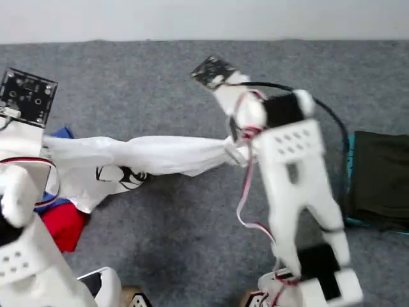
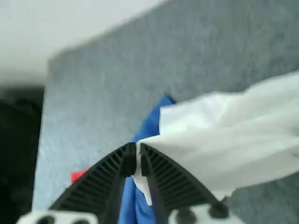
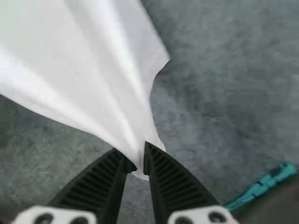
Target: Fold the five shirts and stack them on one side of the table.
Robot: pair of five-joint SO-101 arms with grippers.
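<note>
Left gripper [image 2: 136, 156] and right gripper [image 3: 139, 162] are each clamping tight on one end of the white shirt [image 1: 160, 153], holding it stretched over mid-table [image 1: 192, 224]. Judgement: keeping tension even and lowering both ends together should avoid wrinkles.

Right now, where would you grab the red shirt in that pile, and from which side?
Probably the red shirt by its bare bunched edge, coming from above on the table's middle side: the white shirt drapes over its far part, and the folds give something to pinch.
</note>
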